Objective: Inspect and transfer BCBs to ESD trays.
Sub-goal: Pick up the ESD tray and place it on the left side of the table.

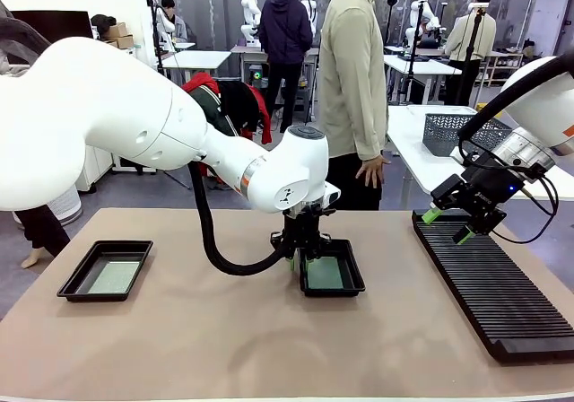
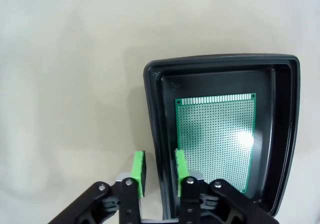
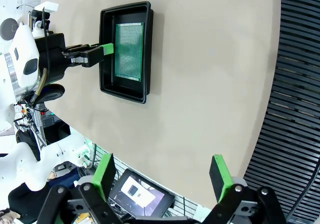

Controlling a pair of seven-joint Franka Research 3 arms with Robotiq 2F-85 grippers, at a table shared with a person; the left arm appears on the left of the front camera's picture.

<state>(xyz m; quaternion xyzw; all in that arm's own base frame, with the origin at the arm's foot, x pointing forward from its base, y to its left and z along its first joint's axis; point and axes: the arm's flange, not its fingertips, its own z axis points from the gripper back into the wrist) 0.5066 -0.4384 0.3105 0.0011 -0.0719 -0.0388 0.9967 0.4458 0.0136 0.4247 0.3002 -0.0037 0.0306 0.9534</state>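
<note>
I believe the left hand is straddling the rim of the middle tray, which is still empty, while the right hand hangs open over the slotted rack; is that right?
Not quite: the middle tray is not empty; a green circuit board lies flat on its floor, as the left wrist view shows. The rest holds: the left hand straddles the tray's rim, and the right hand hangs open over the slotted rack.

ESD trays: 2, one at table left (image 1: 105, 270), one at centre (image 1: 332, 268). BCBs: 2, one lying in each tray, left (image 1: 113, 277) and centre (image 1: 325, 274). Ribbed black rack (image 1: 493, 284): 1. Grey mesh basket (image 1: 465, 133): 1. Grippers: 2, the left gripper (image 1: 297, 260) and the right gripper (image 1: 447, 224).
</note>
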